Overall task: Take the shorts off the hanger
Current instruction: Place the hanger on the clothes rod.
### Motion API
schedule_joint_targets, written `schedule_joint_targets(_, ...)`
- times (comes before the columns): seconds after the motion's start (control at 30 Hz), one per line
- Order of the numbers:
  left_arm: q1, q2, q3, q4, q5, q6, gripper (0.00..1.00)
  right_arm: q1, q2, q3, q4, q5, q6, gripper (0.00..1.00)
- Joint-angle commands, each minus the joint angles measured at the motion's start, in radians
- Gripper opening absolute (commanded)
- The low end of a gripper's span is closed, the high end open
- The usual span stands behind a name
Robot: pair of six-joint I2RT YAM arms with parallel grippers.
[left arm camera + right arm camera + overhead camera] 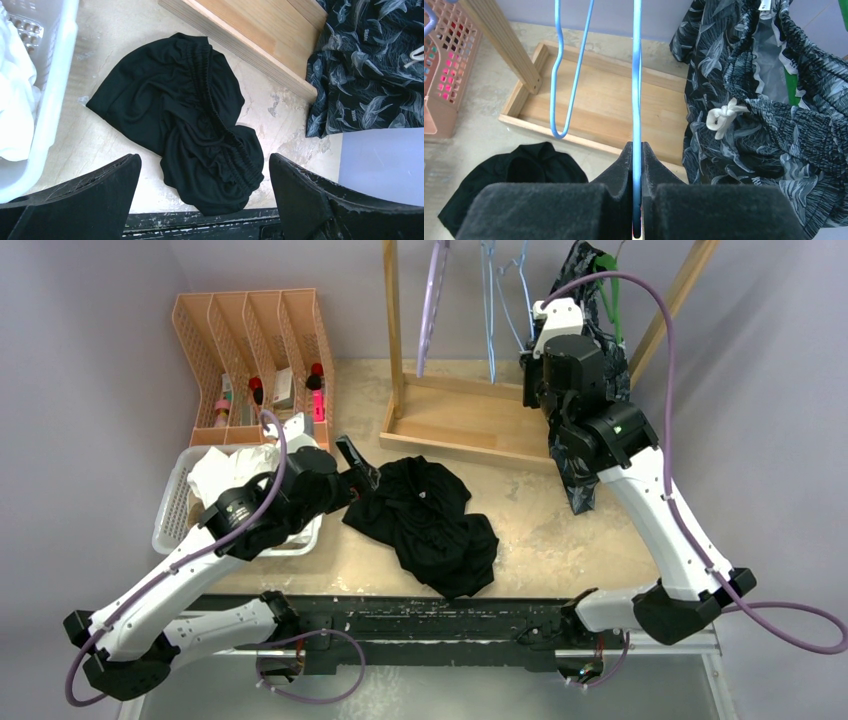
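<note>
At the far left a white basket (172,512) holds the white shorts (232,472), partly covered by the left arm; whatever else lies in it cannot be made out. Behind it stands a peach slotted organiser (250,335).

The left gripper (358,468) hovers high over the desk (545,540), its fingers spread wide apart and holding nothing. The black shorts (190,125) lie crumpled on the desk just beyond and to the right of it, elastic waistband showing, apart from both fingers. Their near edge reaches the dark strip at the desk's front.

Farther back is the wooden rack base (460,425), its uprights cut off by the top of the view. The right gripper (637,150) is pressed together on nothing, behind the thin wire of a pale blue hanger (637,75), which hangs bare.

To the right of that gripper, close but not touching, the dark blue patterned shorts (744,130) hang on a green hanger (791,85), white drawstring knot (723,117) at the front. From above, the right arm hides most of them.
</note>
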Motion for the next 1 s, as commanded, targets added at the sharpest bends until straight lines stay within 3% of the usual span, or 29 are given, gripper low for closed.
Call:
schedule_joint_targets(0.0, 0.003, 0.021, 0.006, 0.057, 0.034, 0.012, 0.99, -0.006, -0.029, -0.017, 0.005, -0.051, 0.017, 0.04)
schedule_joint_targets(0.4, 0.003, 0.038, 0.000, 0.072, 0.052, 0.011, 0.99, -0.007, -0.069, -0.080, 0.024, -0.102, 0.043, 0.07)
schedule_joint_targets(0.67, 0.002, 0.043, 0.001, 0.074, 0.058, 0.011, 0.99, -0.007, -0.077, -0.135, 0.011, -0.036, 0.082, 0.10)
schedule_joint_targets(0.7, 0.002, 0.045, -0.001, 0.078, 0.058, 0.013, 0.99, -0.008, -0.082, -0.138, 0.008, -0.032, 0.090, 0.15)
schedule_joint_targets(0.77, 0.002, 0.047, -0.003, 0.084, 0.062, 0.012, 0.99, -0.007, -0.096, -0.150, 0.007, -0.041, 0.098, 0.37)
schedule_joint_targets(0.87, 0.003, 0.050, -0.013, 0.097, 0.067, 0.015, 0.99, -0.007, -0.135, -0.183, 0.022, -0.066, 0.111, 0.53)
schedule_joint_targets(0.97, 0.003, 0.052, -0.040, 0.114, 0.063, 0.006, 1.00, -0.008, -0.199, -0.247, 0.047, -0.123, 0.127, 0.60)
